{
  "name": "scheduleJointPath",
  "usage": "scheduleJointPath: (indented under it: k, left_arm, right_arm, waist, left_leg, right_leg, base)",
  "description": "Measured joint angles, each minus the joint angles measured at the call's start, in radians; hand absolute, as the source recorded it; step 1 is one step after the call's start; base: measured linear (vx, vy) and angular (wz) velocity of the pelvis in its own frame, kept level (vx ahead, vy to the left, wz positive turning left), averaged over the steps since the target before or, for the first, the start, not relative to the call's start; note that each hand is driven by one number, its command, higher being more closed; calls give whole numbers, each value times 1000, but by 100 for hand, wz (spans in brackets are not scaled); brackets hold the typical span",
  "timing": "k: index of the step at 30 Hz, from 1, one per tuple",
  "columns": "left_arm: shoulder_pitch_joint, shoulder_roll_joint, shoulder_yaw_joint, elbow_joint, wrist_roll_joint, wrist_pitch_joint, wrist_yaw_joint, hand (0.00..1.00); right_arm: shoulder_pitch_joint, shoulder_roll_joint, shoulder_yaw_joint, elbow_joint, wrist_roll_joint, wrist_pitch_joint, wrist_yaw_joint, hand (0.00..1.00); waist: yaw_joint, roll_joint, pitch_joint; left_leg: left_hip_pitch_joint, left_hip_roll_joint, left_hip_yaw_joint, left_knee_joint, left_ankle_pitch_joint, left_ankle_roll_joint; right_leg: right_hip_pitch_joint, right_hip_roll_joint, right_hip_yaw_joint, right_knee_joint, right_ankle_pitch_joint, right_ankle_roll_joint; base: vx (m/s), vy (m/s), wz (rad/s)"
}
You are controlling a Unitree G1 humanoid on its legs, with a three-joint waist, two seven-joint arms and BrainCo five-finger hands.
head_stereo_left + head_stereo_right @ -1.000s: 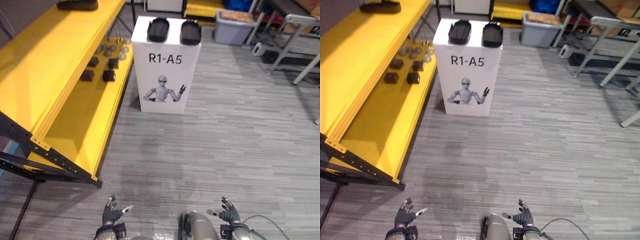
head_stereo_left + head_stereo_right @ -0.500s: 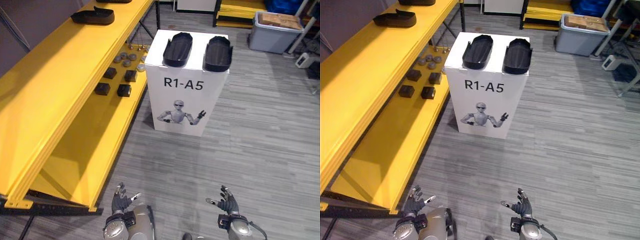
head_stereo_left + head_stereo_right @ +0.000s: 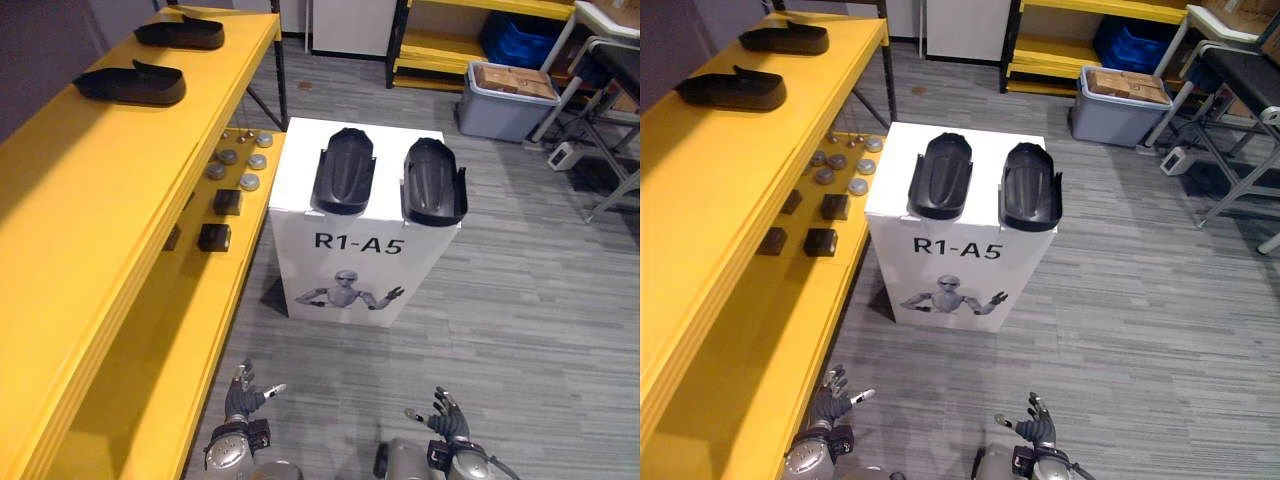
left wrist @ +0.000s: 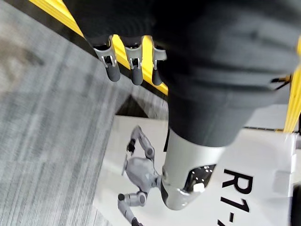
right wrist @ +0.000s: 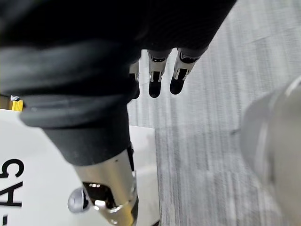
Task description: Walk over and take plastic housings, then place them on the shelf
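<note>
Looking down: yellow shelf (image 3: 90, 210) on the left with two black housings (image 3: 132, 84) on its top board. Left hand (image 3: 241, 400) hangs low near it, fingers loosely spread, holding nothing. White box (image 3: 430, 270) in the middle carries two more housings (image 3: 345, 171) side by side. Right hand (image 3: 447, 422) low too, fingers relaxed, empty, well short of the box.

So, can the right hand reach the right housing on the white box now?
Probably not yet: the right hand hangs low, short of the white box, whose top holds the housing; nothing blocks it.
</note>
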Motion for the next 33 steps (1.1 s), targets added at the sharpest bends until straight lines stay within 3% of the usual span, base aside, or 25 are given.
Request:
scheduleJointPath:
  k: [1, 2, 3, 4, 5, 6, 7, 8, 9, 10, 11, 12, 13, 15, 16, 17, 24, 33]
  left_arm:
    - [1, 9, 0, 16, 0, 0, 0, 0]
    - [-3, 8, 4, 45, 0, 1, 1, 0]
    - [-4, 2, 7, 56, 0, 4, 3, 0]
    - [-6, -8, 12, 58, 1, 4, -1, 0]
    - [-9, -18, 18, 58, 2, 4, -1, 0]
    - [-12, -43, 32, 53, 3, 4, -1, 0]
    - [-11, -60, 38, 48, 3, 3, -1, 0]
    - [-11, -65, 38, 46, 3, 2, -2, 0]
    - [-13, -74, 37, 43, 2, 0, -4, 0]
    - [-13, -84, 36, 41, 1, 0, -5, 0]
    - [-13, -89, 36, 37, 1, 0, -4, 0]
    - [-11, -95, 36, 37, 1, 0, -4, 0]
    - [-9, -100, 35, 37, 1, 1, -4, 0]
    - [-8, -99, 16, 40, 0, 1, -5, 0]
    - [-22, -88, 18, 39, 0, 0, -4, 0]
    - [-24, -81, 20, 39, 0, 0, -2, 0]
    - [-5, -43, 22, 50, 0, 0, -1, 0]
    - [70, -27, 37, 32, 11, 1, -18, 0]
  right_arm:
    - [1, -1, 0, 12, 0, 0, 0, 0]
    - [5, -20, -1, 41, 0, 0, 0, 0]
    - [-5, -34, -1, 61, 0, 3, 1, 0]
    - [-13, -44, -9, 66, 0, 3, 0, 0]
    - [-13, -47, -20, 64, 0, 3, 0, 0]
    - [1, -48, -28, 55, 0, 3, -1, 0]
    - [22, -47, -18, 26, 3, 3, -2, 0]
    - [30, -42, -17, 17, 4, 0, -2, 0]
    - [33, -35, -19, 12, 5, 0, -6, 0]
    - [33, -34, -21, -9, 8, -1, -11, 0]
    - [32, -32, -21, -17, 14, -2, -12, 0]
    - [30, -25, -25, -22, 26, -3, -15, 0]
    - [33, -26, -31, -23, 28, -3, -15, 0]
    - [51, -16, -64, -35, 40, -1, -16, 0]
    - [59, 1, -71, -40, 44, 0, -18, 0]
    - [73, 10, -72, -48, 44, 0, -18, 0]
    - [80, 15, -110, -62, 44, 1, -31, 0]
    - [168, -151, -227, -617, 5, 8, -58, 0]
  waist:
    - [-4, -3, -2]
    - [-13, 13, -4]
    - [-4, 37, -12]
    - [3, 41, -15]
    - [4, 42, -15]
    - [0, 44, -13]
    - [-3, 41, -9]
    - [3, 39, -8]
    - [18, 44, -11]
    - [25, 35, -13]
    - [30, 36, -14]
    - [38, 40, -15]
    - [37, 51, -22]
    - [34, 83, -42]
    - [35, 53, -38]
    - [35, 34, -46]
    - [47, 21, -55]
    - [26, -9, -92]
  left_leg:
    - [32, 16, -6, -7, -19, -33]
    - [65, 45, -26, -7, -46, -77]
    - [62, 70, -25, 1, -45, -80]
    - [38, 77, -28, 46, 2, -108]
    - [28, 75, -35, 72, 36, -114]
    - [-4, 79, -59, 185, 106, -108]
    - [-84, 105, -90, 403, 175, -106]
    - [-126, 123, -98, 505, 157, -114]
    - [-203, 147, -96, 629, 95, -130]
    - [-268, 152, -94, 628, 59, -141]
    - [-287, 155, -86, 586, 48, -140]
    - [-305, 157, -72, 445, 47, -144]
    - [-310, 145, -80, 261, 81, -126]
    - [-308, 136, -115, 96, 188, -116]
    - [-285, 105, -103, 59, 193, -107]
    - [-272, 81, -91, 31, 198, -100]
    - [-197, 36, -21, -56, 204, -86]
    - [-142, 21, 9, -170, 241, -89]
  right_leg:
    - [2, 46, 15, -194, 55, -38]
    - [33, 96, 34, -273, 190, -124]
    - [36, 117, 27, -274, 200, -137]
    - [36, 124, 31, -276, 193, -147]
    - [47, 122, 32, -280, 193, -147]
    - [107, 126, 24, -319, 189, -145]
    - [202, 125, 18, -391, 181, -146]
    - [241, 133, 16, -420, 179, -149]
    - [299, 140, 18, -456, 179, -150]
    - [334, 139, 21, -484, 179, -149]
    - [350, 138, 23, -497, 179, -149]
    - [377, 136, 27, -521, 175, -141]
    - [392, 141, 29, -524, 164, -122]
    - [399, 160, 40, -524, 127, -79]
    - [397, 130, 57, -520, 120, -68]
    - [396, 100, 60, -517, 107, -49]
    - [397, 55, 117, -521, 93, -27]
    - [388, 58, 159, -527, 91, -23]
  base:
    - [663, -242, 28]
    - [574, -207, 8]
    - [572, -208, -14]
    - [451, -177, -25]
    - [529, -242, -4]
    - [578, -278, 28]
    - [433, -202, 30]
    - [362, -141, 13]
    - [328, -75, -13]
    - [306, -41, -21]
    - [285, 36, -29]
    - [254, 97, -30]
    - [243, 123, -26]
    - [248, 227, -7]
    - [255, 237, -1]
    - [160, 122, 2]
    - [67, 62, -20]
    - [34, 12, -10]
